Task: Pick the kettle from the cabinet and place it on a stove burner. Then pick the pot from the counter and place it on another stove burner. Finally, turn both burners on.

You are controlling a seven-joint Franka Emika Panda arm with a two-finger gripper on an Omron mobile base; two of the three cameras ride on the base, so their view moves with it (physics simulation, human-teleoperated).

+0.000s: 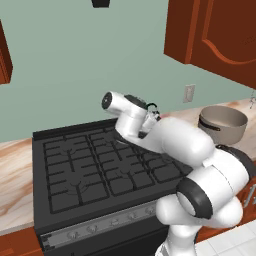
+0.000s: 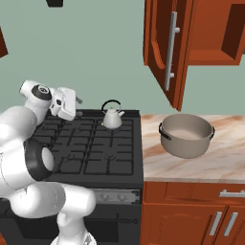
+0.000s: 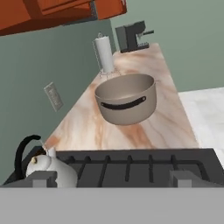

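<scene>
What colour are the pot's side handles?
Black, on the grey-beige pot; clearest in the hand view.

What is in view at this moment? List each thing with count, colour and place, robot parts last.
kettle: one, silvery-white, on a rear stove burner.
pot: one, grey-beige, on the counter right of the stove.
stove burners: black grates, unlit.
cabinet: one, reddish-brown, door open above the counter.
paper towel roll: one, white, far along the counter.
coffee machine: one, dark, at the counter's end.
wall outlet: one, grey.
gripper: open, above the stove, holding nothing.
</scene>
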